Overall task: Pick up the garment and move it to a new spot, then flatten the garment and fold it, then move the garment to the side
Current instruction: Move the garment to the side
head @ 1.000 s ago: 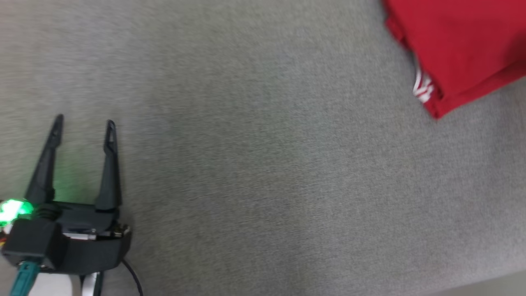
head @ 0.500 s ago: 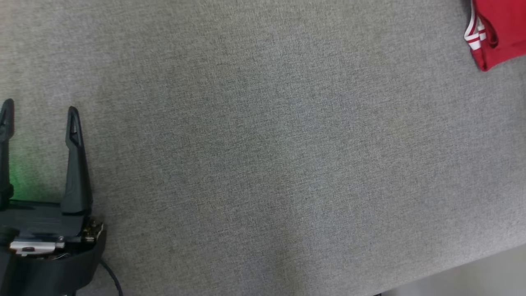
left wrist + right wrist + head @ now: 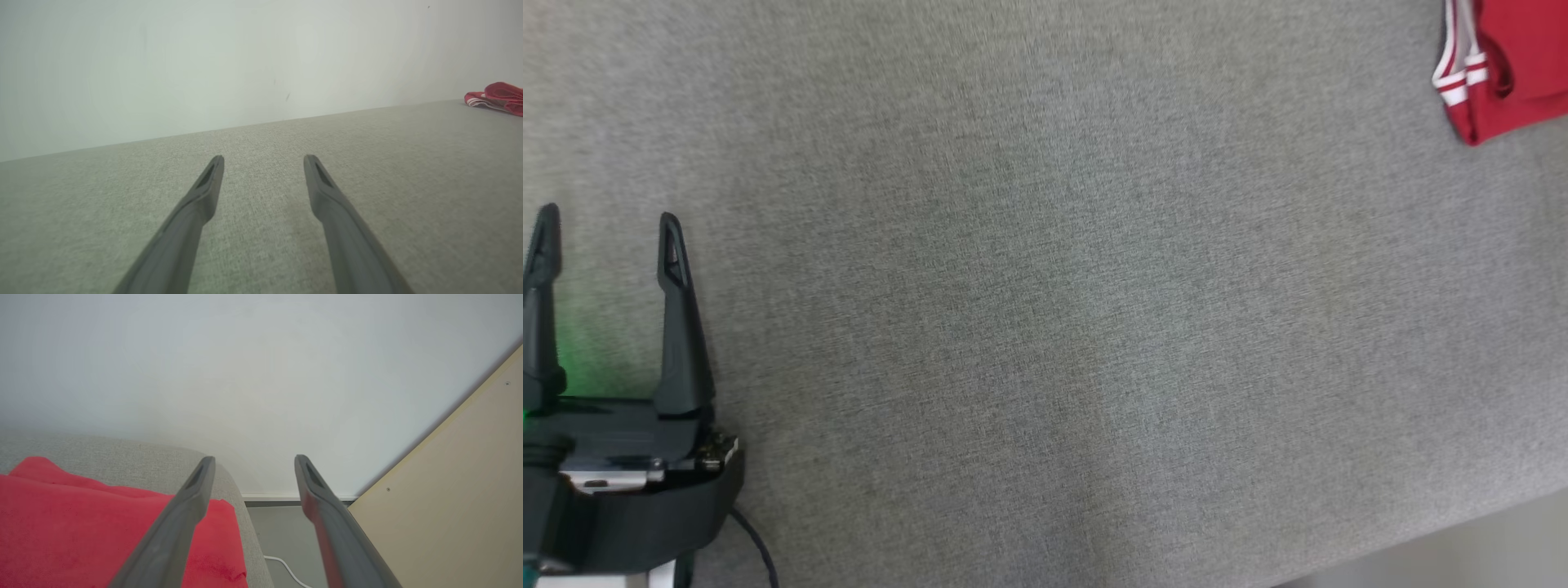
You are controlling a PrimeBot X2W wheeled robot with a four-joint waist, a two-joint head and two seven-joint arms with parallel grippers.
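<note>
The left pincer [image 3: 606, 219] sits low over the near left of the grey cloth-covered worktop [image 3: 1045, 327]. Its two long dark fingers are spread wide, point far and hold nothing. The right pincer [image 3: 254, 459] is spread wide and empty too. It hangs over the red cloth garment with white stripes [image 3: 1519, 49], which lies at the worktop's far right edge.

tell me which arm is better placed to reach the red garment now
Right. The right gripper hangs open over the edge of the red garment, at the right end of the grey surface. The left gripper sits open at the far left, well away from it.
</note>
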